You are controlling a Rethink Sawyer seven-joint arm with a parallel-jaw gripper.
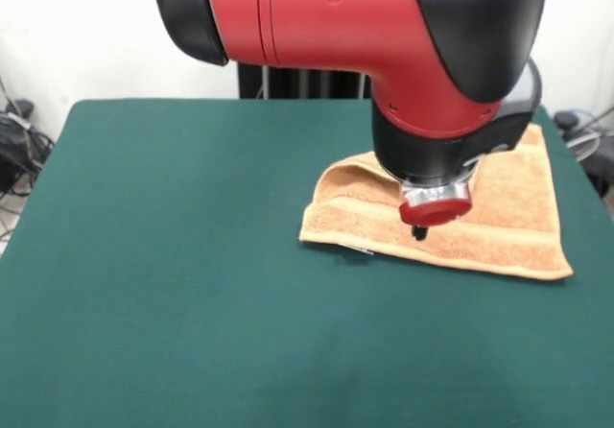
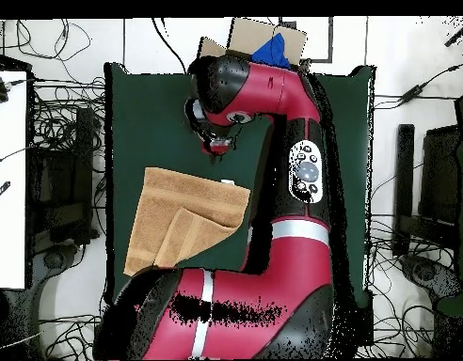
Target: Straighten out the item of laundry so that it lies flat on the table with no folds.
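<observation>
Towel [image 1: 499, 219]: you're seeing it lying with one corner folded over, on the worktop [image 1: 173, 255].
Gripper [image 1: 419, 232]: hovering over bare table just beside towel; can't tell its opening.

Cardboard box [image 2: 263, 36] with blue item [image 2: 271, 49] beyond table; cables [image 2: 56, 94] on floor.

Glossy red arm [image 1: 326, 15] with black joint shells, perhaps a silver wrist ring.
</observation>
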